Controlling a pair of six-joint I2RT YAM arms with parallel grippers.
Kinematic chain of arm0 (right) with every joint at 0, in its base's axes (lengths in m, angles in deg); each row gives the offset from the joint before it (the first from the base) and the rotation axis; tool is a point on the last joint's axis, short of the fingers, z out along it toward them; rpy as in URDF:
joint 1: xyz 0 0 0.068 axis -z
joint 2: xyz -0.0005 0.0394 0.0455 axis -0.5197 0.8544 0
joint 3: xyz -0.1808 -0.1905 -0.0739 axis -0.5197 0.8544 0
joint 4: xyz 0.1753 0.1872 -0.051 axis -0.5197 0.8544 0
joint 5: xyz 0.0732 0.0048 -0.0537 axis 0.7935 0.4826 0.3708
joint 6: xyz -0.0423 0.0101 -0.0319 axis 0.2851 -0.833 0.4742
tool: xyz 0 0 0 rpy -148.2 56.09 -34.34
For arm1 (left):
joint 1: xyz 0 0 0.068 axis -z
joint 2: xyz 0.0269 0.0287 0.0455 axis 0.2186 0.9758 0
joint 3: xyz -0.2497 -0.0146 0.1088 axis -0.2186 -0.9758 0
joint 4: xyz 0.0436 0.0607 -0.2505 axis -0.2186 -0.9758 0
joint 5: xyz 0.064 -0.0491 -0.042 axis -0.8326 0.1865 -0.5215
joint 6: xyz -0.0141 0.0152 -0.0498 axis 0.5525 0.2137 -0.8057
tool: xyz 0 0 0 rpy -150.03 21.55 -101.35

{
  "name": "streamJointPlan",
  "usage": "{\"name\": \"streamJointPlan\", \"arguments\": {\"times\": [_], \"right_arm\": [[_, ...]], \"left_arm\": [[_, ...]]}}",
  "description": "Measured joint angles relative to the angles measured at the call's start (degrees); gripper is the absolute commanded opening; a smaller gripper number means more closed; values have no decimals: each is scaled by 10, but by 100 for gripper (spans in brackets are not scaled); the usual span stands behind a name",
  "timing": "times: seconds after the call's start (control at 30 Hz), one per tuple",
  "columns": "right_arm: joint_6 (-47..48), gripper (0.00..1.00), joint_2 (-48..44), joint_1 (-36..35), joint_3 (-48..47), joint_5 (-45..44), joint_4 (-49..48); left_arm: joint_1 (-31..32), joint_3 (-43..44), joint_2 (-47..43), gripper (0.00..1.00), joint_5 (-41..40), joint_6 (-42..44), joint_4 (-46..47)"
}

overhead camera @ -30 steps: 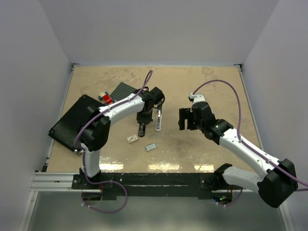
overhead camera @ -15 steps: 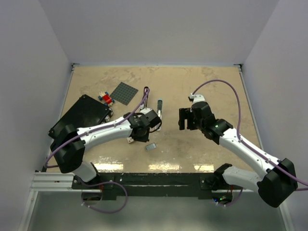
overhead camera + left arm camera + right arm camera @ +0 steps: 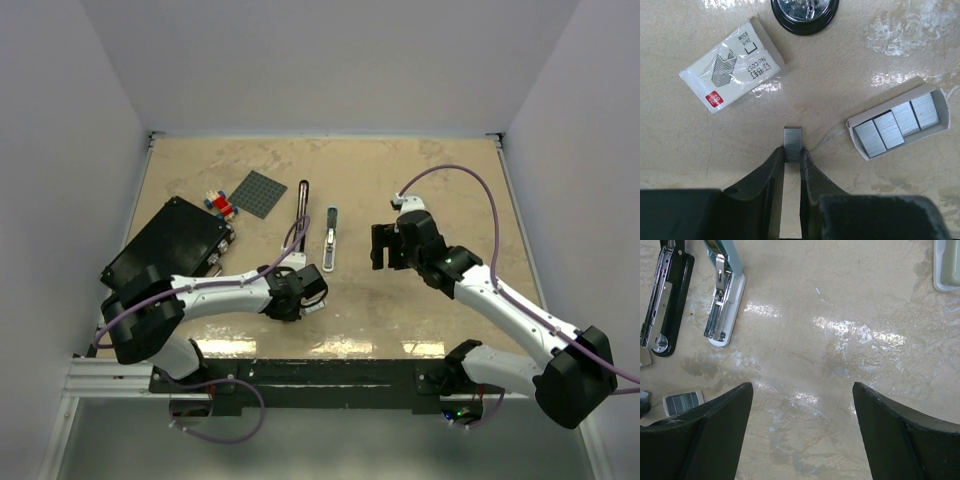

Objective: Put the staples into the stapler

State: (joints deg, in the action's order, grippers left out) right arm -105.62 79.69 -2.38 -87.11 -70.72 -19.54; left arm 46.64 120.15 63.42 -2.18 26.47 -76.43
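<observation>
**Left gripper (image 3: 792, 159) pinching one strip of staples (image 3: 792, 139), just beside the open staple tray (image 3: 943, 107).**

The fingers are pressed together on the strip's near end, across its narrow width; I cannot tell whether it has left the table. Its long axis runs in line with the fingers, with the free end pointing away from the wrist. A light squeeze should keep the strip from snapping. The fingers are about to open and let it go at the table, then grip again. A black stapler (image 3: 665, 295) and a pale stapler (image 3: 722, 300) lie open beyond the tray. The right gripper (image 3: 802, 390), spread wide and holding nothing, hovers off the tray's right.
</observation>
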Motion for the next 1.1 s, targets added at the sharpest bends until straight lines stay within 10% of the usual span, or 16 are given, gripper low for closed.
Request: {"name": "streamJointPlan", "arguments": {"times": [0.47, 1.1], "right_arm": [[-6, 85, 0, 0, -4, 0, 2], [-6, 85, 0, 0, -4, 0, 3]], "left_arm": [[15, -8, -8, 51, 9, -30, 0], [-80, 87, 51, 37, 81, -1, -80]]}}
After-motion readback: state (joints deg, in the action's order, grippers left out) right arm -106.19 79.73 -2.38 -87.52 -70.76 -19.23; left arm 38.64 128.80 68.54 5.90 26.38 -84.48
